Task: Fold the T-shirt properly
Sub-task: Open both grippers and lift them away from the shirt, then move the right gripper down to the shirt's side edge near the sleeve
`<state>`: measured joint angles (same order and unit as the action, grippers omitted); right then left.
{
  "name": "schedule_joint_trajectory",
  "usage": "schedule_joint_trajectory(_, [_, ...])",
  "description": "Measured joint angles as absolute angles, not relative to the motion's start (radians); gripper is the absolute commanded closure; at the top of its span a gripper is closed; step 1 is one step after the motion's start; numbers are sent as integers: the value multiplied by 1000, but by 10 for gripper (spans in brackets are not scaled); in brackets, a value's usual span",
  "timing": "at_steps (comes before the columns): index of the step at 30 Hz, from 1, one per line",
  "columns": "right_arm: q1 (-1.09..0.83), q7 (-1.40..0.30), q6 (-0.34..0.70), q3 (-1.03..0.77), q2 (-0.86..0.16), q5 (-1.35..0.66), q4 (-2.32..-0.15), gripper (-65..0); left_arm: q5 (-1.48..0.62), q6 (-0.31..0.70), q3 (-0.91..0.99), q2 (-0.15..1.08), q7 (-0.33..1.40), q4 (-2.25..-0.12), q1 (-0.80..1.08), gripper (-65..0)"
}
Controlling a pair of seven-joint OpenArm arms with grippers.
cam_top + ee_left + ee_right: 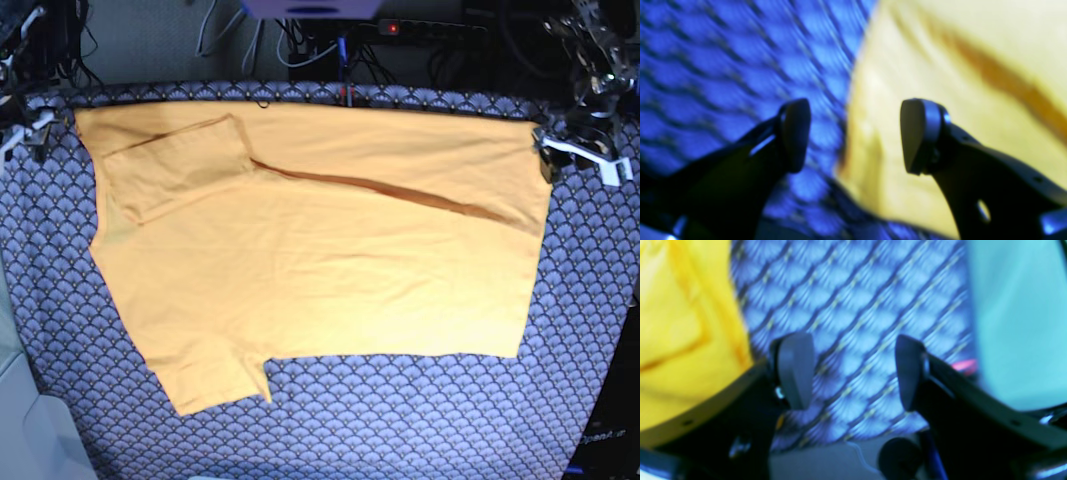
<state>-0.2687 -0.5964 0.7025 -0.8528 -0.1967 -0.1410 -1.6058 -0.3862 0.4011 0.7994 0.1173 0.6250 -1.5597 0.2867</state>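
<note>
The left tool (855, 136) has its jaws spread wide with nothing between them, poised over the line where the T-shirt (940, 100) meets the blue-grey scallop-patterned cloth (723, 66); the right tool (855, 370) is likewise wide apart and holds nothing, with only patterned cloth showing between its pads. Both wrist views are blurred. In the base view the two tools sit at the far corners of the table (20, 400), the left one (575, 150) just beside the shirt's far right corner and the right one (25, 125) near its far left corner. The yellow-orange T-shirt (320, 270) lies spread across the middle of the cloth (400, 420), one sleeve folded inward at the far left, a long diagonal crease running across its upper half. Behind the table, dark cables (300, 45) hang against a grey wall, and a small red light (391, 27) glows on equipment there.
</note>
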Motion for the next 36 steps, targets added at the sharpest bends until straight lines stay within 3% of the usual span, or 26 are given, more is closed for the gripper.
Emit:
schedule_joint_trajectory(5, [-135,-696,699,-833,-280,-142,-1577,-385,-374,390,876,138,630,-1556,224,-415])
schedule_joint_trajectory(10, [125,-731,708,-621,-356,-49,-1365,-385,-378,389,871,184,625,-1553,149,-415])
schedule_joint_trajectory(20, [652,-434,696,-490,-334,242,-644,-385,-376,394,870,194,751,-1561,90,-415])
schedule_joint_trajectory(27, [763,-215,695,-467,-330,293,-345,-386,-286,398,870,202,756,-1562,53,-415])
schedule_joint_trajectory(36, [775,-129,694,-429,-332,296,-313,-388,-266,400,869,199,759,-1563,55,-415])
